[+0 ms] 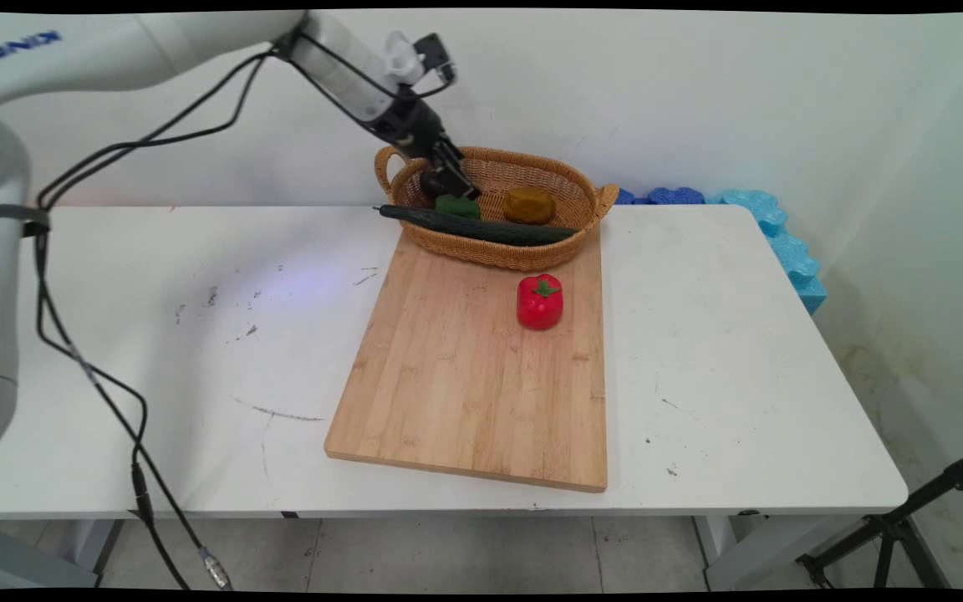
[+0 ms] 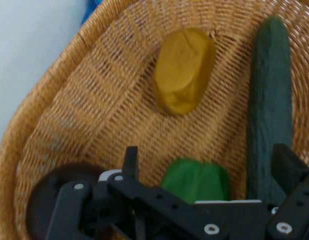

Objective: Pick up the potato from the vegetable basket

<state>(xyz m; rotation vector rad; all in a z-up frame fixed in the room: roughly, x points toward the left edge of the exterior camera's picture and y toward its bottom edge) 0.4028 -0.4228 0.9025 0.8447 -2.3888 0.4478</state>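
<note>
Main view, gripper: the gripper reaches down from the upper left into the left end of a wicker basket.
Main view, basket: it stands at the far end of a cutting board on the white desk. It holds a green pepper, a yellow-brown vegetable and a dark round thing right by the gripper.
Main view, cucumber: a cucumber lies along the basket's near rim, its left tip poking out past it.
Main view, outside the basket: a red pepper stands alone on the board, just in front of the basket and apart from it. Blue foam lies behind the desk's far right corner.
Hand view, fingers: the fingers are spread wide with nothing held. The gripper is over the green pepper, which sits between them; whether they touch it I cannot tell.
Hand view, neighbours: the dark round thing lies outside one finger and the cucumber runs beside the other. The yellow-brown vegetable rests further on, on the basket floor.
Only in the main view: the red pepper, the board, and where the basket stands.
Only in the hand view: the spread of the fingers, and the green pepper lying between them.
</note>
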